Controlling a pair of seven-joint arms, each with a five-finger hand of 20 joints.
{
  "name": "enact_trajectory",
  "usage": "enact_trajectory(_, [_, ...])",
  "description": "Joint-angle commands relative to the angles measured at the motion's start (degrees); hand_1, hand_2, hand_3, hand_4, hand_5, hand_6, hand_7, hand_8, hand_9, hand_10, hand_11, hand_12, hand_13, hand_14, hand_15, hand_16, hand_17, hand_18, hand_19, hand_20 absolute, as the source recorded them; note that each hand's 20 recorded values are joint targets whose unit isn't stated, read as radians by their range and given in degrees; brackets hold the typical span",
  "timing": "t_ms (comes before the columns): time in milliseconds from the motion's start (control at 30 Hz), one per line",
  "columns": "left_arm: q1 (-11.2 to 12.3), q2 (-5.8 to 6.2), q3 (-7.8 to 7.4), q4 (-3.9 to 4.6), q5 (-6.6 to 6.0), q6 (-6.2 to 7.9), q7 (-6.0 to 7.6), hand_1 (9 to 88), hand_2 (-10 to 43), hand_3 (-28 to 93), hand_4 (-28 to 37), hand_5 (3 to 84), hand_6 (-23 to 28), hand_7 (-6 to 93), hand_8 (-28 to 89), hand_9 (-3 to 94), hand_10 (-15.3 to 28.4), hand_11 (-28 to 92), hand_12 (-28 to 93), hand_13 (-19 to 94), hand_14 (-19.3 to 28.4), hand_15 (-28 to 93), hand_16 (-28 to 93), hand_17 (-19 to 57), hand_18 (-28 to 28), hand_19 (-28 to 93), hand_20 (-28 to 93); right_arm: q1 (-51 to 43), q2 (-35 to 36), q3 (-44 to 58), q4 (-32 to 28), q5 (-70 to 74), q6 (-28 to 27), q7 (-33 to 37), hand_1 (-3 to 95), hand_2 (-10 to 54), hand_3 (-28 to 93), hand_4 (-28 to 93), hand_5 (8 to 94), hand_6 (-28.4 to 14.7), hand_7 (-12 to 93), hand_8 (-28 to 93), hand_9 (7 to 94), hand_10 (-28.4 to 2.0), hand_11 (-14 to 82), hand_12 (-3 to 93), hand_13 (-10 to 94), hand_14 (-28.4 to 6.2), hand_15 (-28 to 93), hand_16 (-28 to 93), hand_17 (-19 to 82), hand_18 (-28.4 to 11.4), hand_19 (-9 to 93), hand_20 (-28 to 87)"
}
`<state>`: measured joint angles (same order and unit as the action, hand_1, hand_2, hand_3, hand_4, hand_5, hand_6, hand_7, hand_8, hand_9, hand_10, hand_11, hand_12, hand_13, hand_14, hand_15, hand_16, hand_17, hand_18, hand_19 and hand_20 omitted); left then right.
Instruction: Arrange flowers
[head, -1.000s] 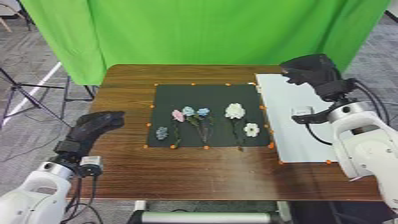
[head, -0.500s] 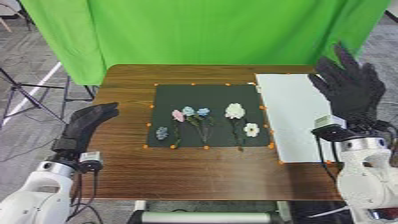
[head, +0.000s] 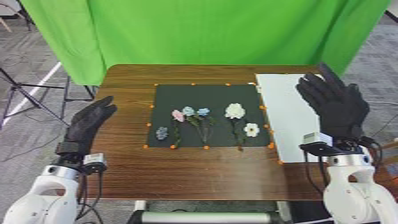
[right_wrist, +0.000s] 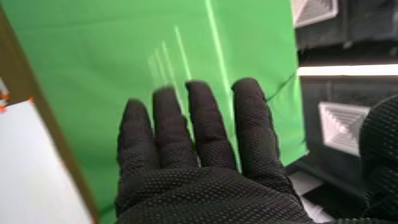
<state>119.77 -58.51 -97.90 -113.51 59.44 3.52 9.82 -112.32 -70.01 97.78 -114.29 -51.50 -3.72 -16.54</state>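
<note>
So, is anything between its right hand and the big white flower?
Nothing visible stands between the right hand and the big white flower. The white sheet and orange marks along the dark mat lie low between them, so the way seems free.

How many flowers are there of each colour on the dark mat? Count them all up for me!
Blue: 3 (small grey-blue flower, two paler blue flowers)
White: 2 (big white flower, small white flower)
Pink: 1 (pink flower)
Total: 6 flowers
</note>
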Motion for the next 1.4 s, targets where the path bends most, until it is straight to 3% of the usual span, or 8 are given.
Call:
enact_trajectory(33, [0.4,-0.59,-0.89,0.25,0.55,-2.85,-0.83,31.4,0.9,60,-17.6,39.9,4.2,12.5,-7,42.1,14.3,18,8,30,15.7,12,-3,2.4,7.6,9,10,-3.0,-1.8,0.8,-0.2,0.6,-1.1,1.5,6.8,2.9,73,-15,49.7,-2.6,3,-6,43.9,-14.7,5.2,13.9,31,-14.6,7,15,17,-11.1,1,24])
enact_trajectory(267, [0.5,-1.07,-1.41,0.18,0.70,-4.06,-2.15,31.5,1.2,61,-17.9,43.4,4.8,13.5,-8,44.5,14.8,19,8,32,16.5,14,-4,2.5,9.0,10,10,-3.2,-2.1,0.5,-0.5,1.0,-1.4,2.3,7.0,2.6,73,-15,51.4,-2.9,3,-6,44.5,-14.9,5.4,14.0,30,-14.7,8,14,16,-12.3,1,24])
enact_trajectory(467, [1.2,-1.75,-2.07,-0.24,1.03,-4.67,-2.55,31.8,1.7,60,-17.9,44.6,5.0,13.3,-8,45.7,15.3,19,8,33,16.9,15,-4,3.7,10.4,13,11,-2.6,-2.2,0.2,-0.3,-0.1,-2.8,3.7,8.1,3.1,72,-15,73.4,-4.8,10,-7,50.6,-15.6,6.7,14.3,31,-14.2,9,14,16,-11.8,1,24])
enact_trajectory(767, [1.5,-2.17,-1.96,-0.25,1.10,-3.75,-3.54,32.0,2.0,60,-17.7,45.3,5.2,13.2,-8,46.3,15.5,20,8,35,18.0,18,-4,3.5,12.0,16,12,-2.0,-2.3,0.6,-0.5,3.6,-3.2,4.8,8.8,4.0,70,-14,71.9,-1.8,14,-7,60.4,-16.0,8.8,15.2,40,-15.6,13,16,18,-15.6,2,27])
enact_trajectory(967, [0.6,-1.56,-1.19,-0.52,1.95,-1.15,-3.73,32.7,2.3,58,-16.1,48.9,5.0,12.5,-7,56.8,16.1,19,8,74,19.5,51,-7,2.8,11.3,9,10,-2.0,-2.4,0.1,-0.2,6.3,-2.8,6.5,10.0,4.8,69,-14,70.6,-0.1,12,-6,84.5,-15.6,33.7,24.6,61,-14.7,21,21,22,-17.3,3,32])
enact_trajectory(1167, [0.7,-1.54,-2.05,-0.03,0.83,-3.99,-3.55,33.2,2.3,58,-16.2,52.1,5.2,11.8,-6,63.8,16.3,19,9,81,17.2,76,-4,7.2,14.8,15,10,-1.9,-2.6,0.5,-0.4,3.5,-3.9,7.4,10.6,5.2,68,-14,75.4,-0.3,16,-5,81.2,-16.3,48.0,27.9,65,-13.8,22,25,23,-17.5,3,36])
enact_trajectory(1300, [-0.2,-1.36,-1.19,0.48,1.22,-4.76,-1.79,33.7,2.9,57,-15.9,54.2,5.3,12.0,-6,69.2,15.9,23,10,79,17.2,88,-4,10.0,16.8,20,12,-2.6,-2.0,-0.1,-0.8,5.6,-0.8,5.1,10.5,5.2,69,-13,83.7,-1.7,28,-6,79.4,-16.5,24.1,22.5,56,-14.7,18,27,22,-18.1,4,36])
enact_trajectory(1400, [0.7,-0.74,0.03,0.85,0.75,-1.69,3.88,33.5,3.0,58,-15.8,53.8,3.5,14.0,-7,71.1,15.8,28,14,68,19.6,61,-7,5.9,14.2,15,12,-4.0,-2.5,0.3,-0.9,7.0,-0.5,4.5,9.8,4.5,70,-14,82.7,-1.7,26,-8,64.4,-16.5,9.4,20.4,40,-15.4,13,26,19,-17.7,3,34])
